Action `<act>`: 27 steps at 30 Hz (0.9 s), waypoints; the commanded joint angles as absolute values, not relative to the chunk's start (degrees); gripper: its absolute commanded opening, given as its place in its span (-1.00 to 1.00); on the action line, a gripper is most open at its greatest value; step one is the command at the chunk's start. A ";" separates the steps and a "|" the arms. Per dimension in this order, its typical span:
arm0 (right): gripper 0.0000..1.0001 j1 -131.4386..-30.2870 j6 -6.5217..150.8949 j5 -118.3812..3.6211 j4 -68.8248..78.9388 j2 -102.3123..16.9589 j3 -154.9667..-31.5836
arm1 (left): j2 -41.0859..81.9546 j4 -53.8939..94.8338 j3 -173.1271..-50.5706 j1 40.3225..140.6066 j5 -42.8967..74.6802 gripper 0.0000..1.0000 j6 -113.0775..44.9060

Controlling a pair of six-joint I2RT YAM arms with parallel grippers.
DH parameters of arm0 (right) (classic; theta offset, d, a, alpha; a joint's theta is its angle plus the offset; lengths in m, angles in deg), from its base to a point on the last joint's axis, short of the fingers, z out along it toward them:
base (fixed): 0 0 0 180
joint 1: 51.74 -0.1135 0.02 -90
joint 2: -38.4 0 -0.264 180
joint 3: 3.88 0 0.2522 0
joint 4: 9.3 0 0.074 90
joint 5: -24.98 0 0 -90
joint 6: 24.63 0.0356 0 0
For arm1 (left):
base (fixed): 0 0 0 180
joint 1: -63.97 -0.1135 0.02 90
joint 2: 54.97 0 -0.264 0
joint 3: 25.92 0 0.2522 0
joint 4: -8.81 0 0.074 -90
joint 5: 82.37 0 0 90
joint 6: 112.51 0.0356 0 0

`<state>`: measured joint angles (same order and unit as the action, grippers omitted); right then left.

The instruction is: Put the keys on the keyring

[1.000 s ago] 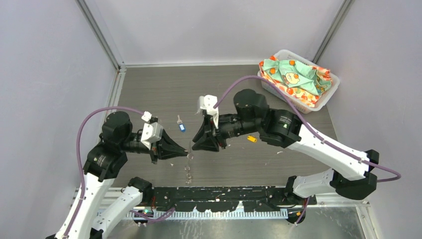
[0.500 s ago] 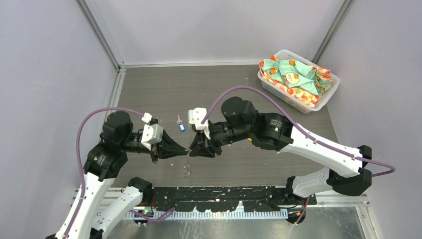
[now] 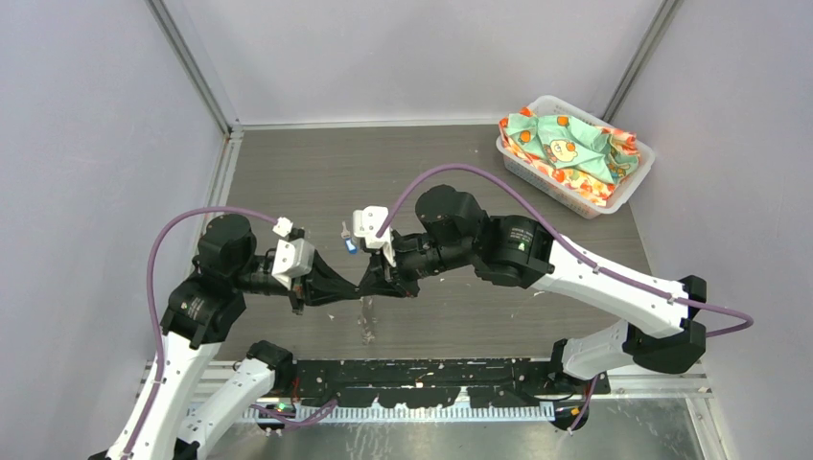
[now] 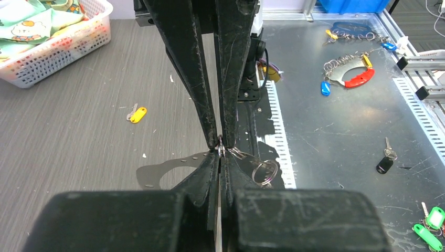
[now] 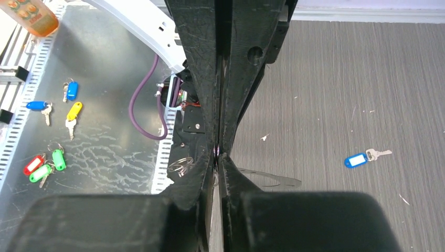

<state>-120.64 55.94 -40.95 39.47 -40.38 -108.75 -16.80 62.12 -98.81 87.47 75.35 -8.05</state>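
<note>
The dark wood-grain table (image 3: 316,172) carried a white basket (image 3: 628,187) of patterned cloth in its far right corner. The blue key (image 5: 356,159) and the yellow-orange key (image 4: 137,114) lay flat, each well apart from the basket.

A: The table (image 3: 316,182), is it wood?
B: Wood-grain, grey, matt. The fingers (image 4: 183,63) are black matt plastic, scratched. The keyring (image 4: 262,170) is shiny metal; the basket (image 3: 640,182) white plastic, with printed cloth (image 3: 566,144).
</note>
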 commanded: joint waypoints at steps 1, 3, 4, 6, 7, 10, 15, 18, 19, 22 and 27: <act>-0.79 -120.97 55.31 -41.65 38.16 -40.64 -111.76 | -17.27 61.33 -101.29 87.43 77.50 -0.99 -7.24; -0.87 -120.98 55.22 -41.64 38.82 -40.98 -112.06 | -17.27 61.33 -101.35 87.43 77.59 -1.00 -7.37; -0.90 -121.04 55.19 -41.74 39.36 -41.18 -112.30 | -17.35 61.29 -101.45 87.43 77.59 -1.00 -7.45; -0.96 -121.12 54.60 -42.25 40.63 -41.52 -112.63 | -17.35 61.30 -101.52 87.43 77.66 -0.99 -7.64; -0.98 -121.34 54.26 -42.81 40.92 -41.60 -112.65 | -17.35 61.33 -101.59 87.43 77.75 -0.99 -7.85; -0.98 -121.58 53.40 -45.05 41.13 -41.54 -112.52 | -17.27 61.18 -101.93 87.43 78.23 -0.99 -8.48; -0.98 -121.72 54.33 -46.06 32.20 -36.97 -107.09 | -17.97 59.53 -101.74 87.43 78.91 -0.98 -11.23; -0.98 -121.55 56.24 -44.71 24.28 -32.97 -101.91 | -18.59 58.64 -101.08 87.43 78.83 -0.56 -13.71; -0.98 -121.48 57.52 -44.19 22.39 -32.06 -100.56 | -18.85 58.61 -100.65 87.43 78.74 -0.45 -14.44; -0.98 -121.31 60.51 -42.72 17.26 -29.61 -97.17 | -19.72 58.62 -99.39 87.43 78.73 -0.30 -16.69; -0.98 -121.26 65.00 -41.36 9.61 -26.10 -91.78 | -21.51 52.21 -96.63 87.43 78.14 -0.31 -23.76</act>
